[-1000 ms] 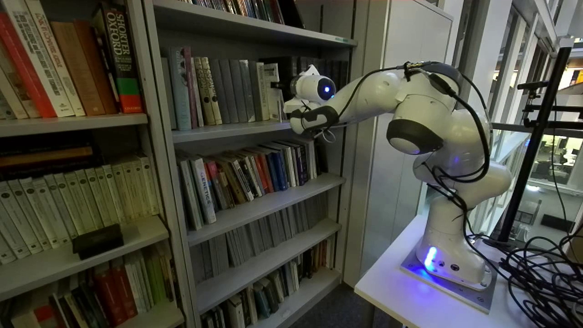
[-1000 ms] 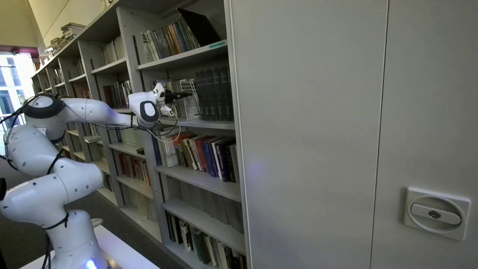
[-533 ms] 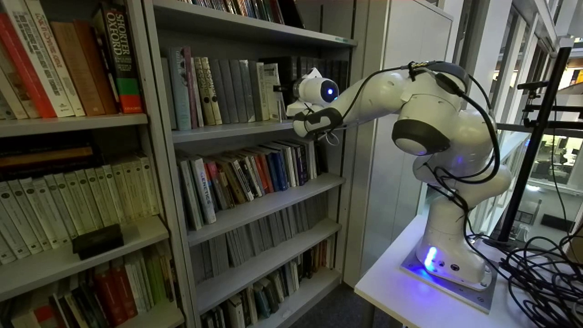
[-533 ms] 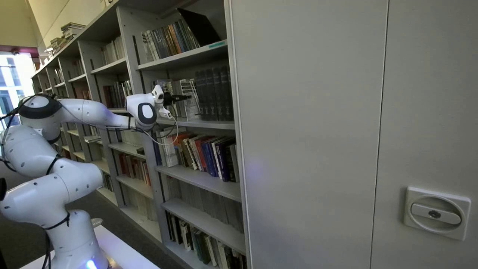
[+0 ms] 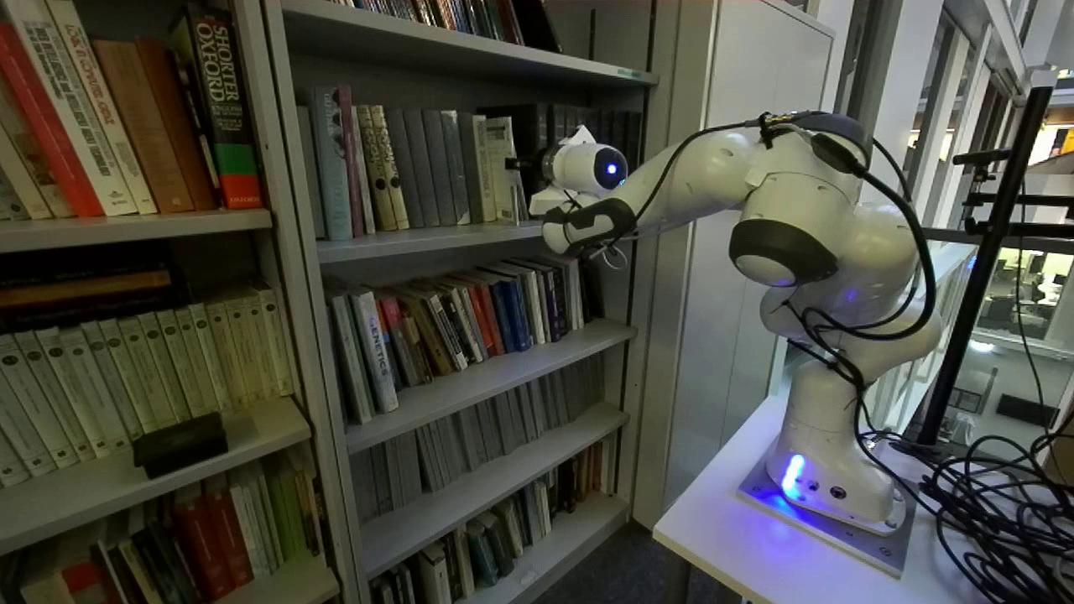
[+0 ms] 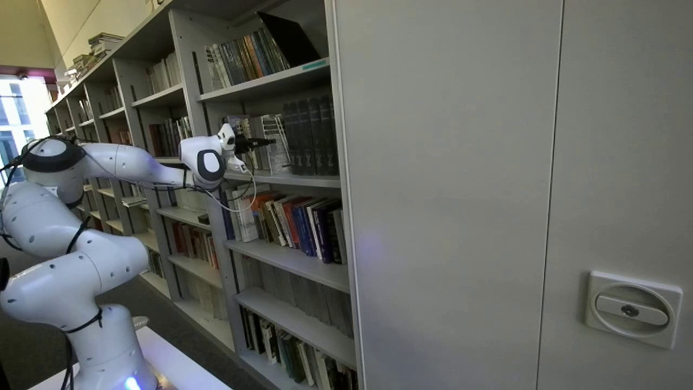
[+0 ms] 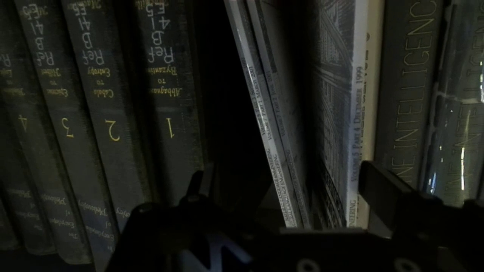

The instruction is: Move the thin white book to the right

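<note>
At the flat grey shelf, I held nothing

My black two-fingered claw faced the spines with its jaws well apart and no book pinched between them. The thin white paperback book with dark print down its spine, probably the outermost of a few alike, stood tilted, its top leaning left towards the upright white paperback with the grey patterned cover. Rightward came a dark gap, then the row of black hard-bound volumes with gold numerals; my wrist view was inverted, so they showed at its left.

I judged the step to be one without contact, either lining up or leaving the shift done; I could not tell which. If it was unfinished, the next move called for one finger slipped in at the book's left face and a gentle push right; if finished, for drawing straight back.
</note>
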Tool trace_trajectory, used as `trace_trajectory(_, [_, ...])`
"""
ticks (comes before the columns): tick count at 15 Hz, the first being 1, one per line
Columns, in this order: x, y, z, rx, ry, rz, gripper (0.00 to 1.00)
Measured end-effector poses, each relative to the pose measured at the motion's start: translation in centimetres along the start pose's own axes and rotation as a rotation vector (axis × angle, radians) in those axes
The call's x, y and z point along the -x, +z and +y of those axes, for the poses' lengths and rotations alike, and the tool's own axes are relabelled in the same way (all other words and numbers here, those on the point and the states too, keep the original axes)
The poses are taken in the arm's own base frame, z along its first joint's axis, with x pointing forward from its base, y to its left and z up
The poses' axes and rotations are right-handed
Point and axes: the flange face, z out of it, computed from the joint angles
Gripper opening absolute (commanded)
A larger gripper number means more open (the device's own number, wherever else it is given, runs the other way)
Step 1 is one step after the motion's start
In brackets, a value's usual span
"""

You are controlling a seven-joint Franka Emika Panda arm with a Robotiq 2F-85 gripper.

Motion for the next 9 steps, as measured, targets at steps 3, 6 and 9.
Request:
trace_trajectory(3, [-0.07,-0.2,-0.2,-0.005,0.001,0.001,0.6])
trace_trajectory(6, [-0.15,-0.38,-0.4,-0.01,0.002,0.002,0.36])
trace_trajectory(9, [-0.2,-0.42,-0.42,-0.01,0.002,0.003,0.13])
